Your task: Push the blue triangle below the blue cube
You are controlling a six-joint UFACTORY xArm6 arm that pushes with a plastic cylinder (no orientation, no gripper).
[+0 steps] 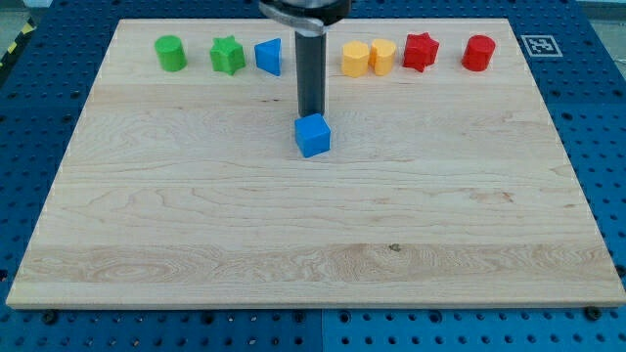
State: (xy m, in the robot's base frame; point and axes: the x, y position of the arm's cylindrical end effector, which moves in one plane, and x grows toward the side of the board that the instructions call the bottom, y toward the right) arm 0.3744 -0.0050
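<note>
The blue triangle (269,56) lies near the view's top, in a row of blocks, left of the rod. The blue cube (313,135) sits near the board's middle, lower and to the right of the triangle. My tip (311,113) rests on the board just above the cube's top edge, touching or nearly touching it. The rod rises straight up from there and hides part of the row behind it.
In the top row, a green cylinder (171,53) and a green star (227,55) lie left of the triangle. Two yellow blocks (356,59) (382,56), a red star (421,51) and a red cylinder (478,53) lie to the right. The wooden board (313,244) rests on a blue pegboard.
</note>
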